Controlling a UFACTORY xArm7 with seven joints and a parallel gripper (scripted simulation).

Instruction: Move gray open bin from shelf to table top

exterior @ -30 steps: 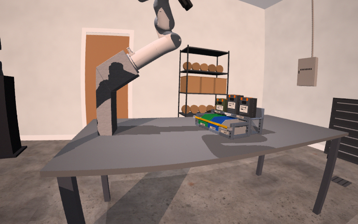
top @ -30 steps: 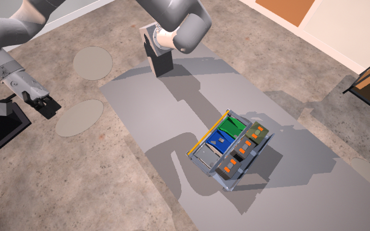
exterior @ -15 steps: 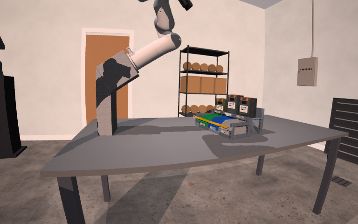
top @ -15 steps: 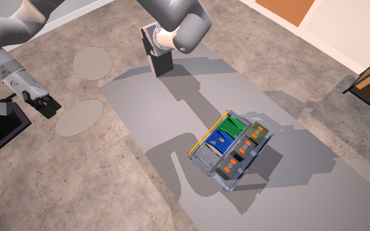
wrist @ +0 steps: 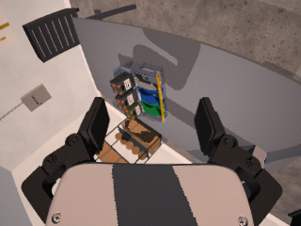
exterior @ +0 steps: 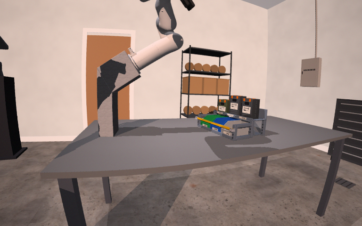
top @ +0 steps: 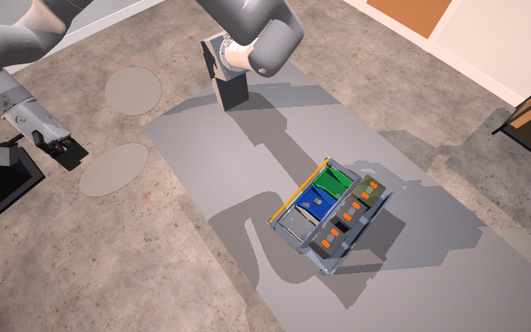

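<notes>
Concrete floor and pale walls around your bench.

Your gray bin is on the shelf, lower front tier, at one end of the row. Not on the bench top. Next to it you have the blue bin, small parts visible inside, then the green bin at the far end. Yellow bar runs across the front of all three.

Behind and higher: three upright cases with orange latches, two dark gray cases and an olive case. The olive one is at the green bin's end.

Your fingers are wide apart with nothing between them, up in the air, well away from the shelf. Arm rises from the pedestal on the bench and bends high above it.

Further back you've got a brown door, a black rack with cartons and round brown items, a wall box and a dark drawer cabinet.
</notes>
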